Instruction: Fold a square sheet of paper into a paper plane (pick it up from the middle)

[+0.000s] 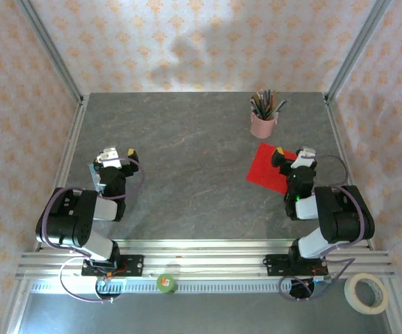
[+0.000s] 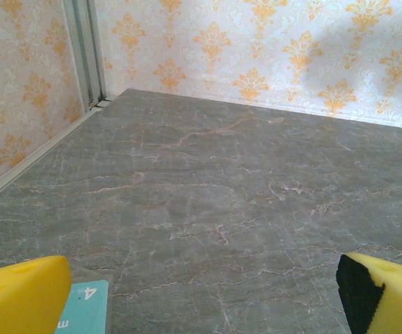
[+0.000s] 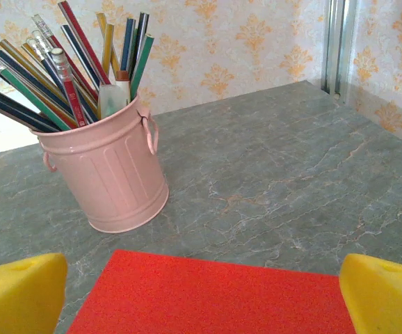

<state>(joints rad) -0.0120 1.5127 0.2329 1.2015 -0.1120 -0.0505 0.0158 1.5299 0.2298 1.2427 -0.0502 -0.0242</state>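
Sheet (image 1: pixel 263 168) lies flat on the table (image 1: pixel 187 160), unfolded, just beside the cup (image 3: pixel 107 177). My right gripper (image 3: pixel 201 292) hovers over its right edge, fingers wide apart, empty, which I judge is staging for the middle pickup. My left gripper (image 2: pixel 201 292) is also apart and empty, well away from the sheet. Count: one sheet, one cup; pencils (image 3: pixel 69 76) too bunched to count.

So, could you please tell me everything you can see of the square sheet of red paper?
The square sheet of paper is thin, bright red, plain and uncreased, lying flat on the right of the grey table, turned cornerwise. Its far corner stops just short of the pink pencil cup, not touching it. The open right gripper hangs over its right edge; whether they touch is unclear.
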